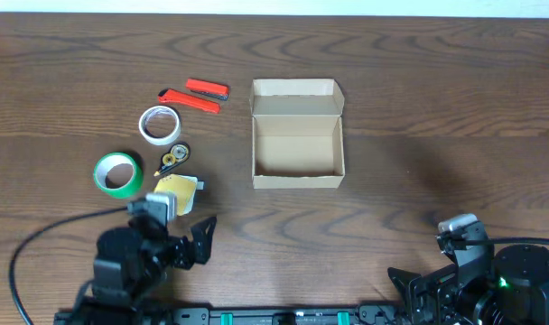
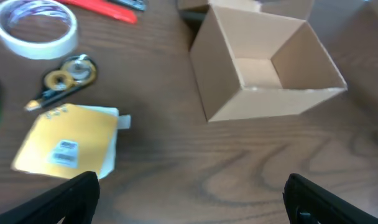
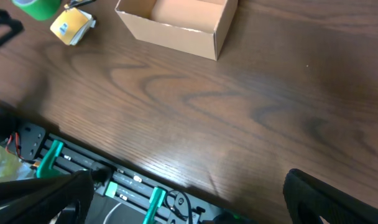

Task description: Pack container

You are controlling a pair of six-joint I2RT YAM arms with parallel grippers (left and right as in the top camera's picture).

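The container (image 1: 297,179), a tan cardboard box with its flap lid open at the back, sits mid-table and is empty; it also shows in the left wrist view (image 2: 263,102) and the right wrist view (image 3: 176,32). Left of it lie a white tape roll (image 1: 159,125), a green tape roll (image 1: 118,174), a yellow pad (image 1: 177,192), a small tape dispenser (image 1: 172,158) and two red tools (image 1: 200,94). My left gripper (image 2: 189,199) is open and empty, near the front edge just below the pad. My right gripper (image 3: 189,199) is open and empty at the front right.
The table's front edge with the rail and cables (image 3: 114,186) lies under the right gripper. A black cable (image 1: 31,244) loops at the front left. Bare wood lies right of the box.
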